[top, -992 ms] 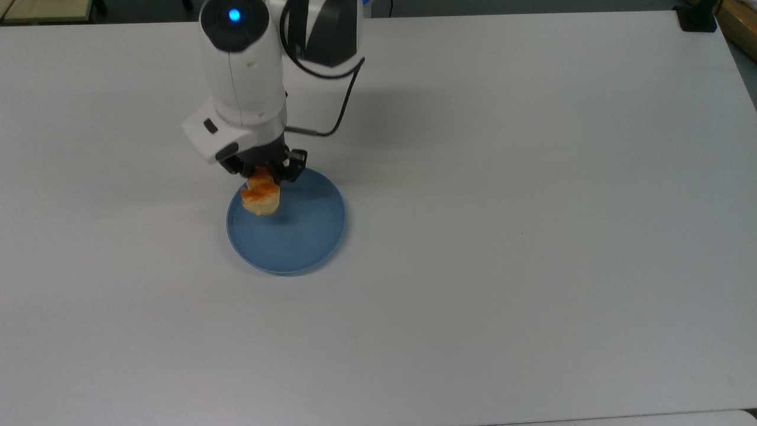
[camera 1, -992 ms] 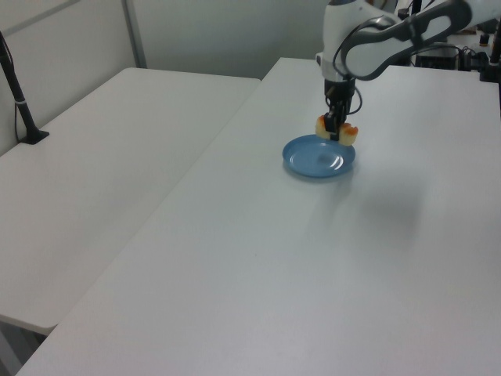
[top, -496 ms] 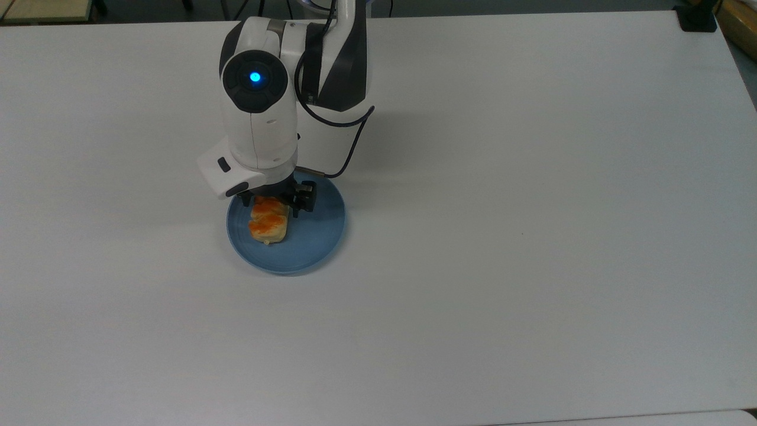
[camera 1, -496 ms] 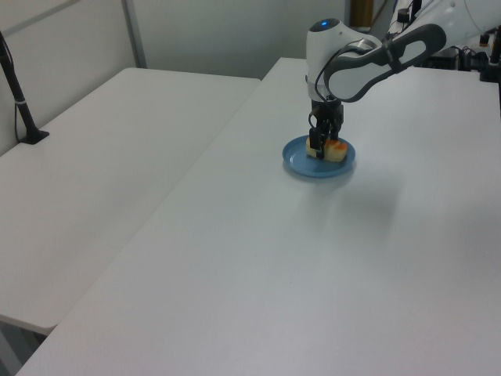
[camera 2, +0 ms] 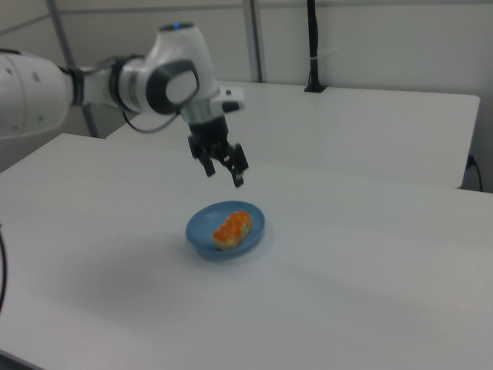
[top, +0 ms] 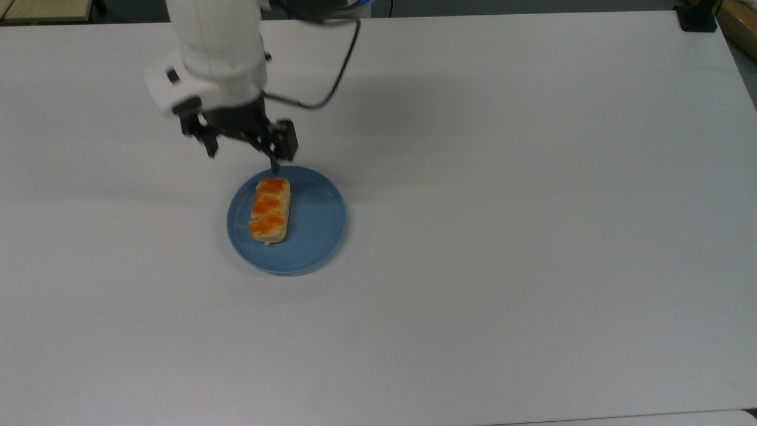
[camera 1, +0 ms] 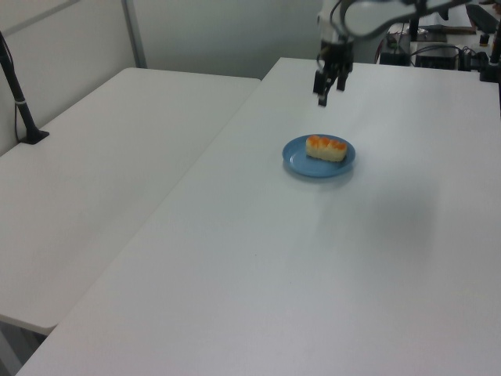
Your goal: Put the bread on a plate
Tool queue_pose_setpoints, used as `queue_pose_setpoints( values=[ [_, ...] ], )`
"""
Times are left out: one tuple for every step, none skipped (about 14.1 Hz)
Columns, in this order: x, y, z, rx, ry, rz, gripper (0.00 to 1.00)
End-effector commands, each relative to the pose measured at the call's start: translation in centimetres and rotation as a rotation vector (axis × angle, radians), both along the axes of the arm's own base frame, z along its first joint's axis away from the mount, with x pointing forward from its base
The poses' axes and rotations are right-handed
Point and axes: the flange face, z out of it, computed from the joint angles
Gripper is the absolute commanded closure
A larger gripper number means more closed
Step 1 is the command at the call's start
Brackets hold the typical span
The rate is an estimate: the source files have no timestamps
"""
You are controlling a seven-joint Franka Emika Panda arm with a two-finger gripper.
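Top view: bread [top: 270, 210] flat on the plate [top: 316, 234], toward the top view's left, three glazed bumps showing. Right view: gripper [camera 2: 223, 173] up in the air above the plate, jaws spread wide, holding nothing. Half a second back, down at the bread; now lifted clear.

Top view high overhead, looking steeply down on the white tabletop [top: 502, 236], wide framing, left view from one end, oblique and far, right view low from the opposite side, closer, all three sharing the plate [top: 313, 236] with the arm above it
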Motion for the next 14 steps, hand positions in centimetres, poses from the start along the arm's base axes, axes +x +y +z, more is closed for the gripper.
queue_pose_setpoints(
  values=[
    [-5.4, -1.5, 7.6, 0.030, 0.017, -0.028, 0.00],
    [-6.5, -1.5, 9.1, 0.031, 0.026, -0.028, 0.00],
    [-7.6, -1.6, 10.5, 0.033, 0.031, -0.027, 0.00],
    [-8.5, -1.6, 11.5, 0.037, 0.034, -0.025, 0.00],
    [-9.1, -1.4, 12.3, 0.041, 0.033, -0.020, 0.00],
    [-9.4, -0.9, 12.7, 0.042, 0.031, 0.004, 0.00],
    [-9.6, -1.0, 12.8, 0.040, 0.031, 0.021, 0.00],
    [-9.7, -1.2, 12.9, 0.041, 0.030, 0.029, 0.00],
    [-9.6, -1.0, 12.9, 0.040, 0.031, 0.038, 0.00],
    [-9.5, -0.7, 12.8, 0.038, 0.031, 0.045, 0.00],
    [-9.6, -0.7, 12.8, 0.039, 0.032, 0.045, 0.00],
    [-9.6, -0.8, 12.8, 0.039, 0.032, 0.044, 0.00],
    [-9.6, -0.7, 12.7, 0.037, 0.036, 0.046, 0.00],
    [-9.4, -0.5, 12.4, 0.037, 0.040, 0.047, 0.00]
  ],
)
